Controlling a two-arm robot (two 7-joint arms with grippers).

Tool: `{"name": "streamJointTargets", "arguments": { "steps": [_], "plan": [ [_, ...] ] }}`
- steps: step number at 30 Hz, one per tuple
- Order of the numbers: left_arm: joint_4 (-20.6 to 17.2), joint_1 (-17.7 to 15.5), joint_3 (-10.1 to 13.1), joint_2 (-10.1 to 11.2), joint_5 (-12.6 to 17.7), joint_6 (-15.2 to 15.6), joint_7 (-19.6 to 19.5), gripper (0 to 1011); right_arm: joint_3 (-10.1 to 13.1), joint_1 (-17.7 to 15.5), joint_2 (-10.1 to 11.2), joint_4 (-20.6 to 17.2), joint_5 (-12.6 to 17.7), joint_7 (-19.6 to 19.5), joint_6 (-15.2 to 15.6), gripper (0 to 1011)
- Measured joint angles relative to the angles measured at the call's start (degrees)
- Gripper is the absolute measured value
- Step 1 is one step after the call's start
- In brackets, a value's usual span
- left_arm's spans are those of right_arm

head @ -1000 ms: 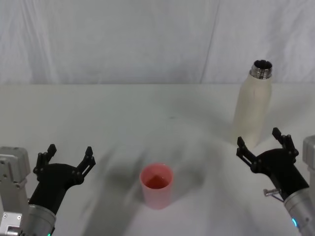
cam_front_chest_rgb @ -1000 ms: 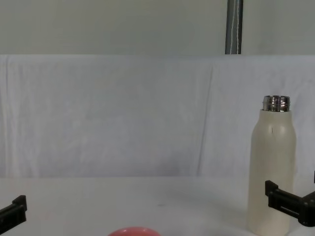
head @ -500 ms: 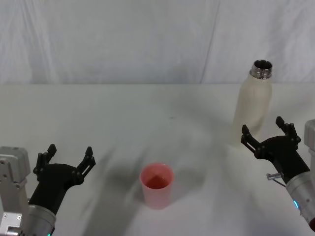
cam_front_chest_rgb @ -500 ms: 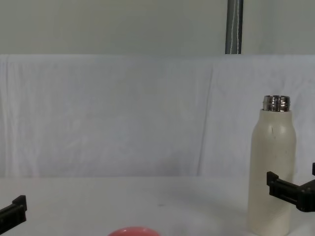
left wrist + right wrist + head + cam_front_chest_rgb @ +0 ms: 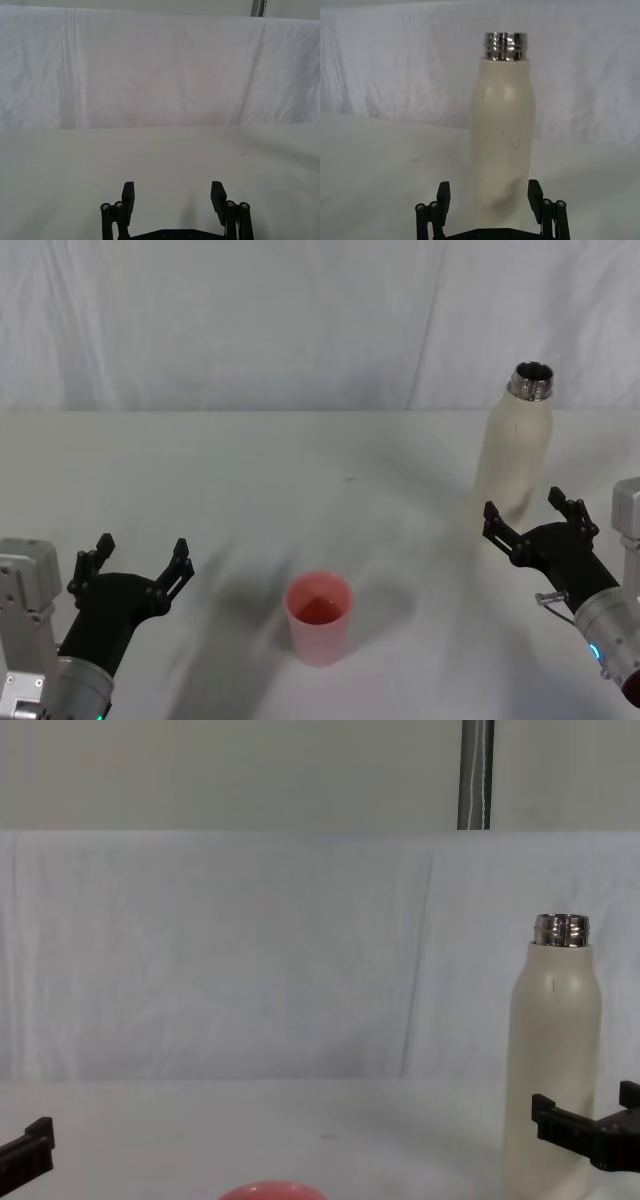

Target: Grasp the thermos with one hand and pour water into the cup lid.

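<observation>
So far nothing is grasped or poured: the right gripper, spread wide, faces the upright thermos, at two o'clock from the cup lid, while the left gripper idles, released, at nine.

1. Flat white table, matte, spanning the whole foreground, with soft grey shadows across it.
2. White cloth backdrop hanging behind the far edge, creased in vertical folds.
3. Plain pale wall above the cloth.
4. Grey metal pole rising upright behind the cloth, right of centre.
5. Even, diffuse light.
</observation>
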Motion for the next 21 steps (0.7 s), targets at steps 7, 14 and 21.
{"name": "streamJointTargets", "arguments": {
  "steps": [7, 14, 21],
  "plan": [
    [0.0, 0.0, 0.0, 0.0, 0.0, 0.0, 0.0, 1001, 0.0, 0.8, -0.1, 1.4, 1.1, 0.3, 0.5, 1000],
    [0.0, 0.0, 0.0, 0.0, 0.0, 0.0, 0.0, 1001, -0.2, 1.8, 0.0, 2.7, 1.7, 0.4, 0.8, 1000],
    [0.0, 0.0, 0.0, 0.0, 0.0, 0.0, 0.0, 1001, -0.5, 4.0, 0.1, 4.9, 2.1, 0.8, 1.0, 1000]
  ]
}}
